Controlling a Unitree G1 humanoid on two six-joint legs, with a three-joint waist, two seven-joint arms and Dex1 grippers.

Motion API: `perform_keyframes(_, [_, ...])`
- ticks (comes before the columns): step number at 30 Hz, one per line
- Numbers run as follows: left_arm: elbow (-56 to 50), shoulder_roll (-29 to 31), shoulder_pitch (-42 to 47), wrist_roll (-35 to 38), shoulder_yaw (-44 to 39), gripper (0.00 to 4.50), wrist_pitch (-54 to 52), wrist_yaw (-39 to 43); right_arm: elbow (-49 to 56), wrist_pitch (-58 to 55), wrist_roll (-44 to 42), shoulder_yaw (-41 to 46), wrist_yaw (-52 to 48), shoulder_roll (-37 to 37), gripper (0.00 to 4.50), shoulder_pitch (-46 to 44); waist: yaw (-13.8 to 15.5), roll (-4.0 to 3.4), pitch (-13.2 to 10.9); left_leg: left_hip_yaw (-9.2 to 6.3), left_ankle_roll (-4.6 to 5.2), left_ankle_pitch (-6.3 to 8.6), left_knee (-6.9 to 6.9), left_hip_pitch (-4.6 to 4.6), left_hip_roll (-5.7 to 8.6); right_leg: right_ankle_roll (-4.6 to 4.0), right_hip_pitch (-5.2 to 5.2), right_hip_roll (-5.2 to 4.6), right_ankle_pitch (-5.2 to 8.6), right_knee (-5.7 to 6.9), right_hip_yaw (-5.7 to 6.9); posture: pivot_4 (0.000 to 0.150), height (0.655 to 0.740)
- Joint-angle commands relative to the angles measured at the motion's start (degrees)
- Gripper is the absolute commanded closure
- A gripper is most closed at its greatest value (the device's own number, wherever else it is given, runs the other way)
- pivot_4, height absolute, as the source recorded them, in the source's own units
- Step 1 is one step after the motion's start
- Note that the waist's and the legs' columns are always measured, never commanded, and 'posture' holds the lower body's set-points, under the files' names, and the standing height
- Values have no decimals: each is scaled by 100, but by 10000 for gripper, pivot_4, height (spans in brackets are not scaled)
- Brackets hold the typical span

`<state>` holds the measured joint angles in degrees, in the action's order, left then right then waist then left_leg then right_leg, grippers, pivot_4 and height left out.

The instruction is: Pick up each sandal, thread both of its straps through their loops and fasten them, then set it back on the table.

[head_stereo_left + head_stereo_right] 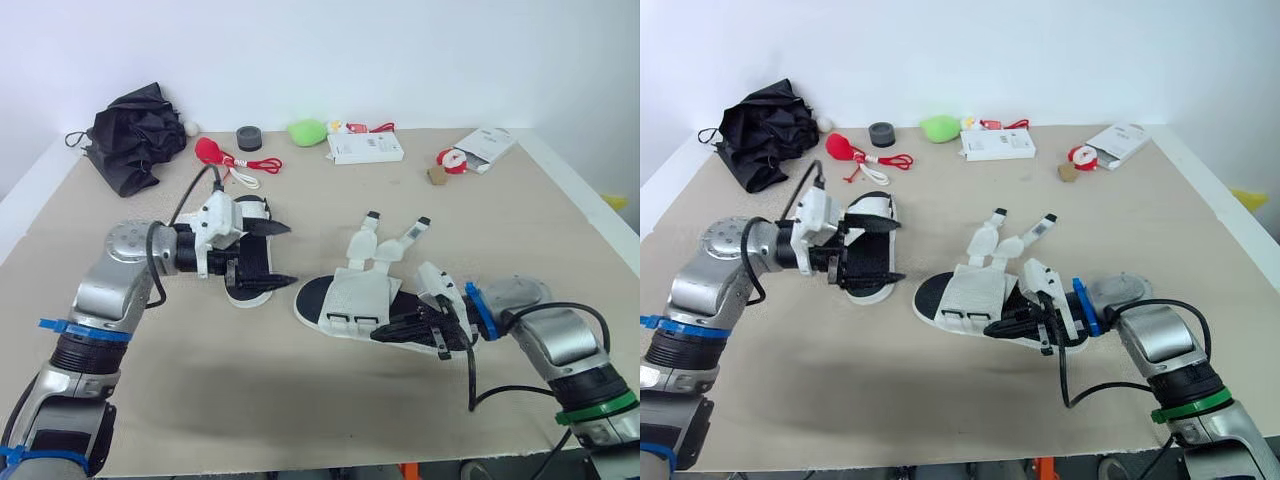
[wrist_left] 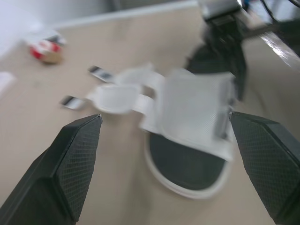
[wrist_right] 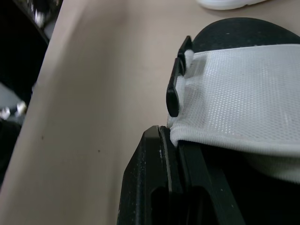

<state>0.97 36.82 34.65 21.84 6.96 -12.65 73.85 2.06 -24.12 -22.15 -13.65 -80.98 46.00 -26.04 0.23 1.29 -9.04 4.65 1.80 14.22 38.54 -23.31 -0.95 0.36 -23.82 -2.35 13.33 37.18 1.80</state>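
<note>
**Head views.** Found the middle sandal [image 1: 350, 300] lying flat near the centre of the worktop [image 1: 300, 410]. Both straps [image 1: 398, 243] unfastened, splayed toward the far edge. Logged the right claw [image 1: 418, 328] low at the sandal's side facing the front edge, pinching the upper's edge by the loops. Judged as pinning or lifting the shoe so the straps can be worked. Found the left sandal [image 1: 248, 296] flat toward the left edge, apart from the first. Logged the left claw [image 1: 276, 255] hovering just over it, spread, pointing toward the middle sandal.

**Left wrist view.** Confirmed the left claw [image 2: 164, 117] spread wide, with nothing between the fingers [image 2: 70, 164]. Saw the middle sandal [image 2: 187, 164] straight ahead, strap tips [image 2: 101, 72] loose on the worktop, and the right claw [image 2: 225, 28] at its far side. Judged as lined up to reach for a strap; threading not yet begun.

**Right wrist view.** Saw one finger [image 3: 154, 187] tucked under the white mesh upper [image 3: 243, 98], just beside the black loop [image 3: 176, 91]. Second finger hidden. Judged as a grip placed below the loops, leaving them exposed for threading.
</note>
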Motion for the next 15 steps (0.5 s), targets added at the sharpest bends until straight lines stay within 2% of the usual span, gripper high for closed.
perform_keyframes(1, [288, 11, 77, -217, 89, 0, 451, 233, -448, 143, 286, -230, -231, -82, 44769, -296, 7, 2, -1, -1, -1, -1, 0, 0, -2, -3, 0, 3, -1, 1, -2, 1500, 7400])
perform_keyframes(4, [441, -96, 83, -136, 108, 9106, 485, 332, -682, 270, 367, -261, -271, -185, 45000, -445, 10, 3, -1, -4, -3, -2, 0, -2, -12, -37, -1, 10, -17, 1, -2, 1500, 7400])
perform_keyframes(11, [752, -260, 138, -351, 383, 43183, 757, 652, -167, 13, 130, -262, -415, -266, 45000, -266, 6, 3, -1, -2, -3, -2, 0, -2, -24, -41, -5, 22, -16, 5, -2, 1500, 7400])
perform_keyframes(12, [809, -303, 177, -368, 430, 44682, 786, 702, -156, 16, 146, -274, -400, -280, 45000, -239, 8, 3, -1, -3, -3, -2, 0, -2, -24, -41, -5, 23, -16, 6, -1, 1500, 7400])
perform_keyframes(15, [964, -390, 261, -462, 549, 44682, 880, 818, -187, 62, 211, -304, -348, -330, 45000, -184, 11, 4, -1, -1, -4, -2, 2, -3, -23, -41, -6, 22, -16, 7, -3, 1500, 7400])
